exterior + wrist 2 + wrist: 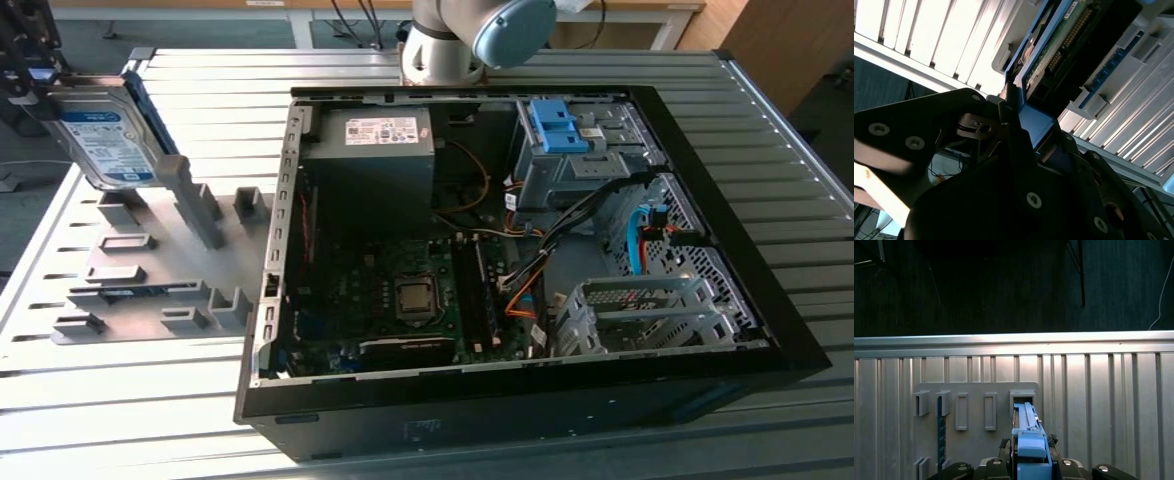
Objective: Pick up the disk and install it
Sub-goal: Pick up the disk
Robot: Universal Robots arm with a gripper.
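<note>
- Blue-framed and upright, the disk is hanging over the grey fixture plate at the exterior view's left.
- I'm seeing the gripper clamping the disk's blue edge in both wrist views.
- Grey posts are standing on the plate just beside the disk.
- The open computer case is lying to the exterior view's right, with cables crossing its inside.

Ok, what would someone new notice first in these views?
The open computer case, lying on the slatted table with its insides bare, dominates the exterior view. At that view's upper left, the disk stands on edge at a grey rack, its blue frame clamped in the fingers.
</note>
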